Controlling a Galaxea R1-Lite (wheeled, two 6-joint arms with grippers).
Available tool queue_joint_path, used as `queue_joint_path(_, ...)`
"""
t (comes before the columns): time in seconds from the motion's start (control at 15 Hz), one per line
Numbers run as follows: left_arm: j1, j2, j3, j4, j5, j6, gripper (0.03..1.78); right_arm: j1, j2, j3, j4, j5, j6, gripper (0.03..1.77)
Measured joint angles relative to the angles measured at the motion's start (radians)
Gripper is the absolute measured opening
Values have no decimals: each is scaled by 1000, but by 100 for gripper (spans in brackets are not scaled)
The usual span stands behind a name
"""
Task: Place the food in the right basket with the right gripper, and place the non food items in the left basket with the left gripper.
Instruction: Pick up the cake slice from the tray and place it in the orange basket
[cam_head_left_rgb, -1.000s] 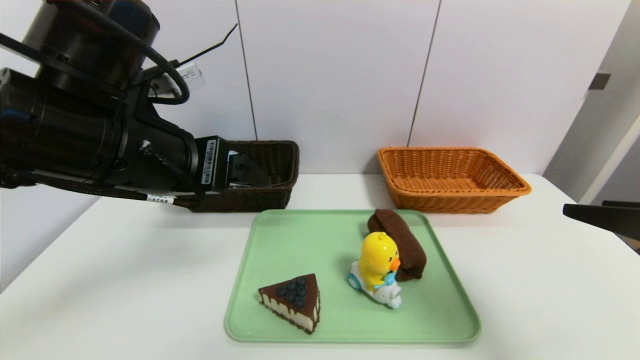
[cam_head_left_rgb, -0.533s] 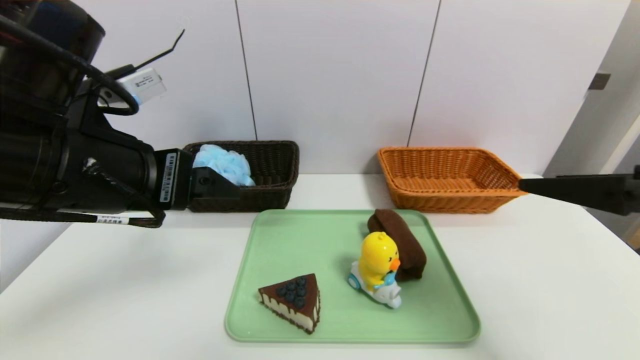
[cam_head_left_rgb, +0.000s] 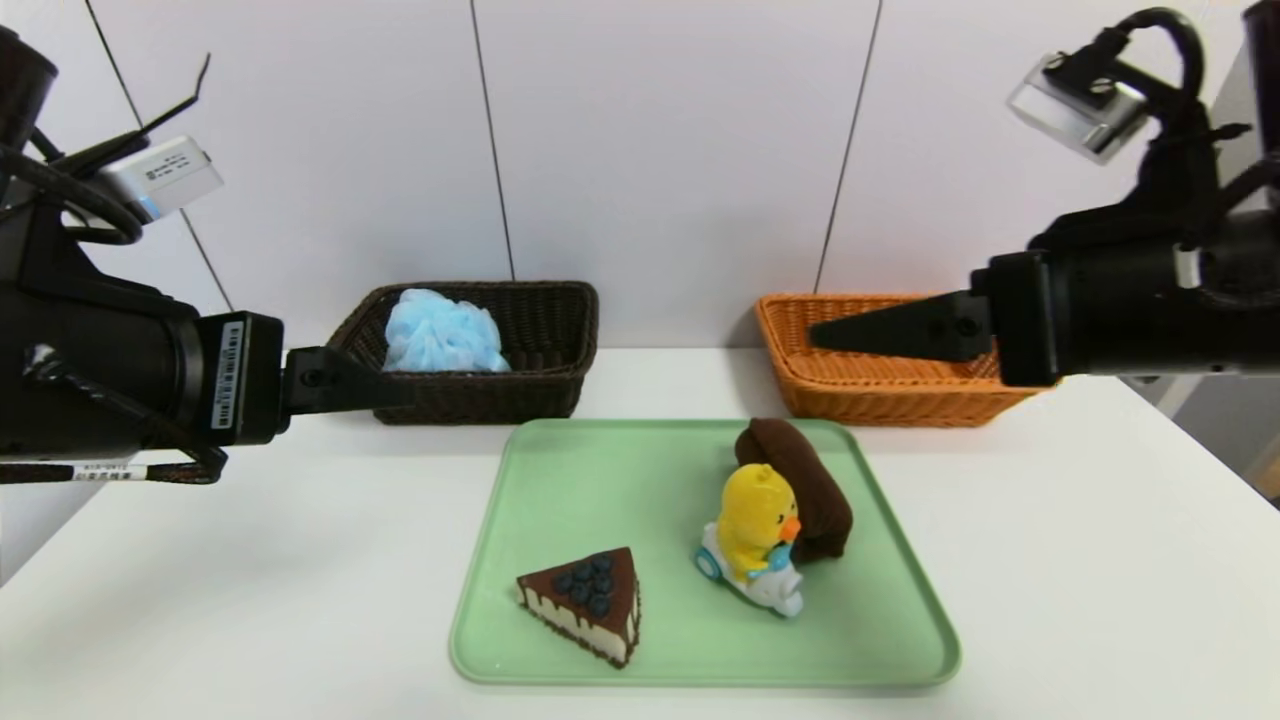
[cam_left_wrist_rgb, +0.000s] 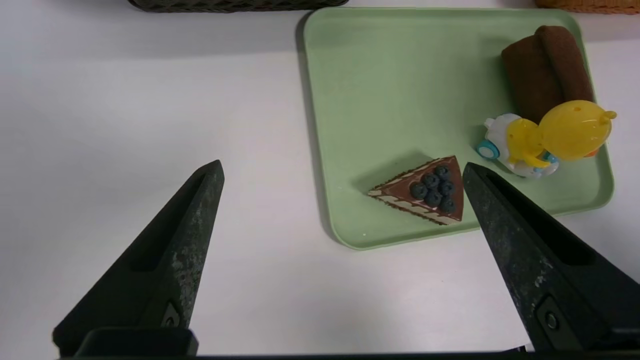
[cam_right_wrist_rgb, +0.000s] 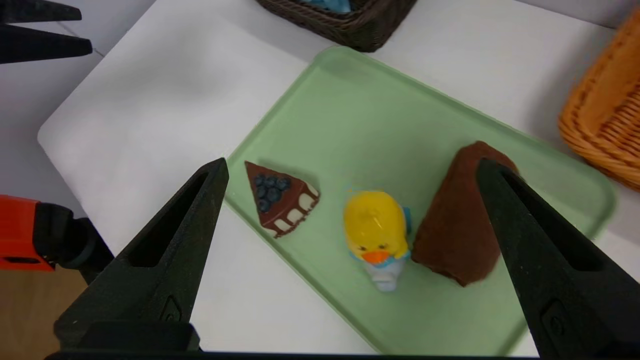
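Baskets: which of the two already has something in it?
The dark brown basket on the robot's left: a blue bath pouf sits inside. The orange basket on the right shows only bare weave, though the right gripper hides part of it.

Right pincer (cam_right_wrist_rgb: 350, 167) gapes above the green tray (cam_right_wrist_rgb: 350, 115) holding cake slice (cam_right_wrist_rgb: 280, 200), duck toy (cam_right_wrist_rgb: 375, 235) and brown roll (cam_right_wrist_rgb: 457, 225).

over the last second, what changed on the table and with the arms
The left gripper pulled back toward the left edge of the head view, uncovering the blue bath pouf in the dark brown basket. The right gripper swung in from the right edge to hang before the orange basket. Both show open fingers, holding nothing. The cake slice, duck toy and brown towel stayed put on the green tray.
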Motion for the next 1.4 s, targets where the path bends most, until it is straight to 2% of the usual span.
queue_joint_path(0.33, 61, -101, 69, 41, 1, 1, 169, 126, 202, -178, 10, 0, -9, 170)
queue_joint_path(0.67, 109, -188, 122, 62, 0, -1, 169, 231, 393, -340, 32, -2, -66, 170)
queue_joint_path(0.8, 118, -209, 135, 66, -1, -3, 169, 255, 454, -396, 73, -2, -86, 170)
queue_joint_path(1.13, 134, -237, 157, 66, -1, -3, 169, 293, 578, -552, 274, -3, -144, 170)
queue_joint_path(1.4, 135, -243, 158, 66, -2, -3, 169, 300, 642, -576, 307, -6, -200, 170)
